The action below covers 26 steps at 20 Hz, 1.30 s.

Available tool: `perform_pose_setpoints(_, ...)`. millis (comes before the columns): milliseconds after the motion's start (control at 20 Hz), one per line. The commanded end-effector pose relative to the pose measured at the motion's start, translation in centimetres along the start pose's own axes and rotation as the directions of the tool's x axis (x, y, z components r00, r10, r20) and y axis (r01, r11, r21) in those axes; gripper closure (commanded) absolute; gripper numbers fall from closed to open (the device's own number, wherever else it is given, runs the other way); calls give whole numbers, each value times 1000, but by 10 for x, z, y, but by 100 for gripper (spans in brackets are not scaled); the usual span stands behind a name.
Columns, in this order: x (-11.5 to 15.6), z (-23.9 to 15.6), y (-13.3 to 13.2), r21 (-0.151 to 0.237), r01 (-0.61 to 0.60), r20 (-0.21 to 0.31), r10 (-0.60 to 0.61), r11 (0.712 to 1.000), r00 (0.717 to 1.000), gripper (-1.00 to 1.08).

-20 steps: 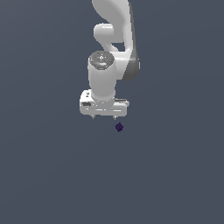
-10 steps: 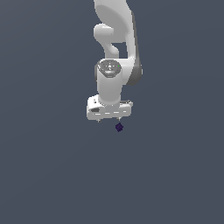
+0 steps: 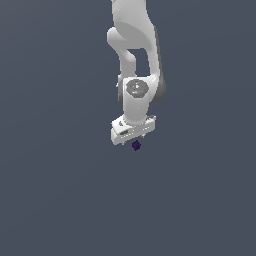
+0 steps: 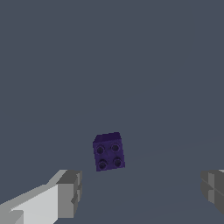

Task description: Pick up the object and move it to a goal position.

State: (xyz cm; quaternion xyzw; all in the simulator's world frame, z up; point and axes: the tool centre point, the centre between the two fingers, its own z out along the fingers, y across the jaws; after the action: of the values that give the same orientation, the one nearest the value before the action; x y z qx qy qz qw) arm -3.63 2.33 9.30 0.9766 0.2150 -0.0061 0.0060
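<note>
The object [image 4: 108, 151] is a tiny dark purple cube with studs on one face, lying on the grey floor. In the exterior view the object [image 3: 136, 145] shows just below the white gripper [image 3: 134, 139], fully in view. In the wrist view the gripper [image 4: 141, 190] is open, its two grey fingertips [image 4: 70, 193] spread wide apart with the cube ahead of the gap and nearer the one on that side. Nothing is held between them.
The white arm [image 3: 135, 55] rises from the gripper toward the top of the exterior view. All around lies a plain dark grey floor [image 3: 60, 190].
The gripper has shifted toward the exterior view's right and come down closer over the cube, turning slightly. The cube has stayed where it was.
</note>
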Motion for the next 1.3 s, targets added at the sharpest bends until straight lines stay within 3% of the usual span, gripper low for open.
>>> perform_pose_setpoints(0, 0, 8, -8, 2, 57, -6, -57, 998, 998, -92)
perform_pose_setpoints(400, -1, 20, -22, 7, 146, -15, -146, 989, 989, -92)
perform_pose_setpoints(750, -1, 26, -23, 7, 145, -15, -145, 989, 989, -92)
perform_pose_setpoints(1250, -1, 67, -24, 7, 150, -15, -150, 989, 989, -92)
